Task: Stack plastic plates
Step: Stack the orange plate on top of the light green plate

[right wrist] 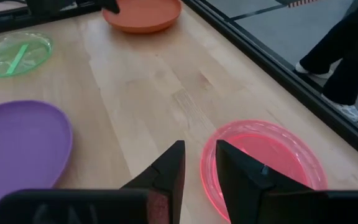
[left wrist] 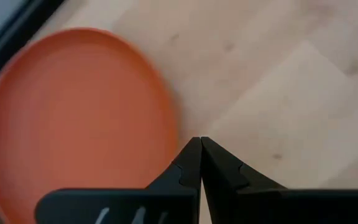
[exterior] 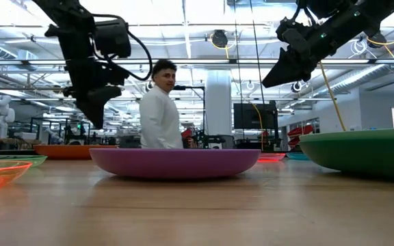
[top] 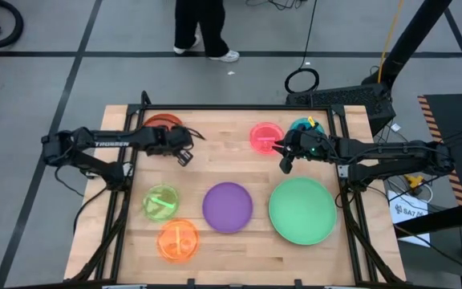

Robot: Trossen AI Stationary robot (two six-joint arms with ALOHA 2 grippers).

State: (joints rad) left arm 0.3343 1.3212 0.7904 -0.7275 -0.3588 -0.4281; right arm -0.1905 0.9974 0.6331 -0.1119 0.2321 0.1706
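Note:
My left gripper is shut and empty, raised above the table beside the orange-red plate at the far left. My right gripper is a little open and empty, raised over the near edge of the translucent pink plate. The blue plate lies behind it, partly under the right arm. The lime plate, the translucent orange plate, the purple plate and the mint green plate lie flat toward the near edge. No dark green plate shows.
A black frame runs along the table's far edge and down its sides. A person stands beyond the far edge. Bare wood lies between the two grippers in the table's middle.

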